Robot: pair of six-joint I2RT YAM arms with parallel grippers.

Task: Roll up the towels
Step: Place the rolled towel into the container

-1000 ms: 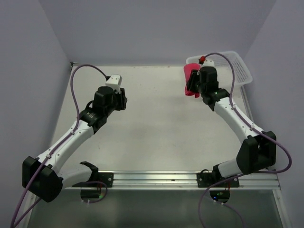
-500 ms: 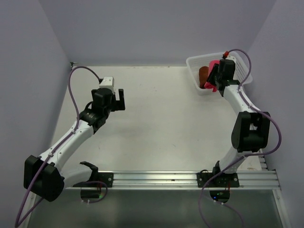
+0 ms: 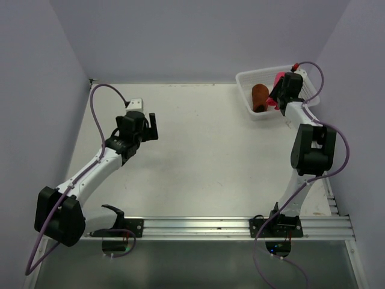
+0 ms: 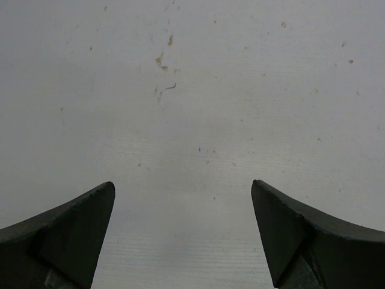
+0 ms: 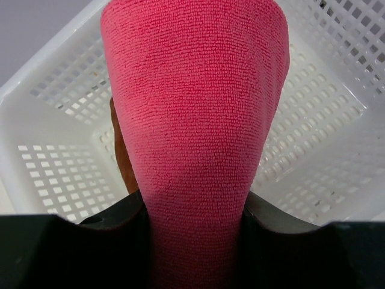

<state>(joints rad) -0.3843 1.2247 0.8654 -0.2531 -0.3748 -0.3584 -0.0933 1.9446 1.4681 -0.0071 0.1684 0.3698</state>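
Desk (image 3: 198, 168) is all that lies under the left fingers (image 3: 150, 129). They are spread as wide as they go, with nothing between them, over the left part of the surface. From the left wrist only bare, speckled desk shows between the two dark tips.

Both towels are in the far right corner, at the white basket (image 3: 245, 79). The brown towel (image 3: 260, 96) sits inside it as a short roll, toward the basket's left side. The pink towel (image 5: 195, 90) is clamped between the right fingers (image 3: 281, 95), which press against its two sides. It is over the inside of the basket, just to the right of the brown one.

From the right wrist, the pink towel's long axis runs across the fingers' own line, up the picture and out past them. A sliver of brown shows at its left edge. Whether the two towels touch cannot be told.

The coming move looks like a release. The pink roll is over the inside of the basket with mesh wall around it. Opening the fingers should drop it beside the brown roll, and it may tip against that roll. The right arm is already at the basket. The left arm is well apart, across the desk, and seems to have no part in this step.
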